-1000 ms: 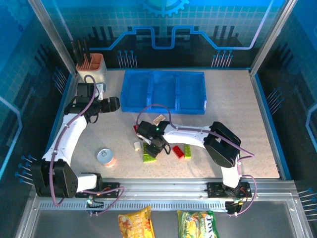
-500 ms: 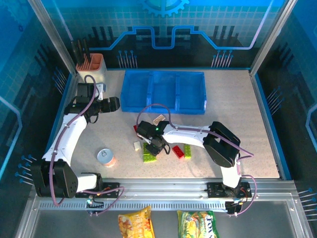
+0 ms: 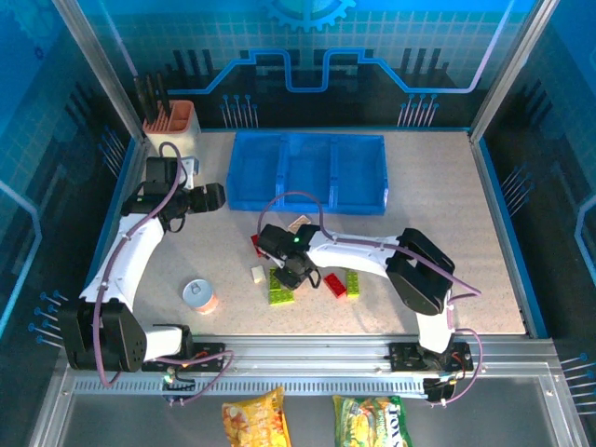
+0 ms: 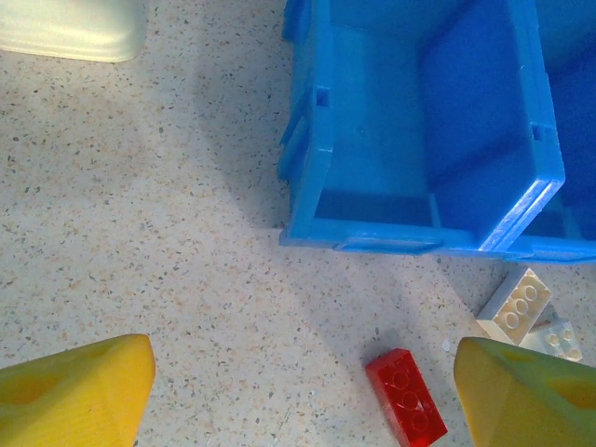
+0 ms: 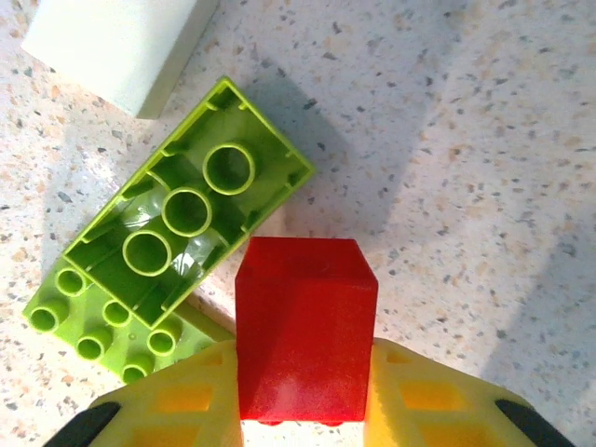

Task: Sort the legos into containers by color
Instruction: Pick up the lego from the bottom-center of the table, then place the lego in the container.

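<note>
Your right claw (image 5: 303,396) is clamped on a red brick (image 5: 305,321), low over the table and right beside the green bricks (image 5: 177,233). Lift straight up so the greens don't drag along, then carry it to the tray (image 3: 307,207) and choose one bin for reds. Your left claw (image 4: 298,391) hangs open near the tray's left end.

Left end effector (image 4: 298,396) gapes wide; right end effector (image 5: 303,396) is clamped tight.
</note>
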{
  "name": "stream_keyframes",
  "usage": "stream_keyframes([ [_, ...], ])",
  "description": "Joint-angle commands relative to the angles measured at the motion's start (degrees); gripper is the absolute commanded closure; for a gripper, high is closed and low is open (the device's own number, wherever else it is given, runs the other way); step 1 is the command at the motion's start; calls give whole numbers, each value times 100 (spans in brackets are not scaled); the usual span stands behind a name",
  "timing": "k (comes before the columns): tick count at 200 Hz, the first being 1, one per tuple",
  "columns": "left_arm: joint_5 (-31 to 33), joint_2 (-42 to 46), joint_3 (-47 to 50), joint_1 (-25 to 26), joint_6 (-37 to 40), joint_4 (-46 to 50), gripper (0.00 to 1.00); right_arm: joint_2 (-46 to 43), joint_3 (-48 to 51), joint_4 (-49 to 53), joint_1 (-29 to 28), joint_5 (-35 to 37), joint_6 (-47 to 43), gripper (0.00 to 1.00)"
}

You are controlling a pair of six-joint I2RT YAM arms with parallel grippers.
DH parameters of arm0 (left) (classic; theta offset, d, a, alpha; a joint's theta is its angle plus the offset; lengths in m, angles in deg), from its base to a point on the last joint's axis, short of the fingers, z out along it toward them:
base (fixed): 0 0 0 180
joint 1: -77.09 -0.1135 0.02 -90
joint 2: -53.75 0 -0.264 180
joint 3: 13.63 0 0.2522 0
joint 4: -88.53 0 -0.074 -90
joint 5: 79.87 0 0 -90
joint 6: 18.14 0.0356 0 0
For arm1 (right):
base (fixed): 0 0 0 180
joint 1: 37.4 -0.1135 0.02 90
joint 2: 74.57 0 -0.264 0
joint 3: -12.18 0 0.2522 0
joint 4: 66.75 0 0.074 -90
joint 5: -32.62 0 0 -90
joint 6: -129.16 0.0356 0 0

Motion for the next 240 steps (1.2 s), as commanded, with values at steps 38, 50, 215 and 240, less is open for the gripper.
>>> stream_keyframes([
  [38, 61, 180, 83, -50, 129, -92, 15, -951, -114, 430, 900, -183, 87, 73],
  [50, 53, 180, 83, -54, 122, -96, 15, -1086, -136, 487, 1178, -246, 50, 73],
  [215, 158, 188, 66, -51, 44, -70, 15, 525, -2271, 487, 4186, -246, -360, 76],
  [240, 151, 171, 67, -51, 49, -59, 15, 946, -2471, 426, 4263, -191, -314, 76],
])
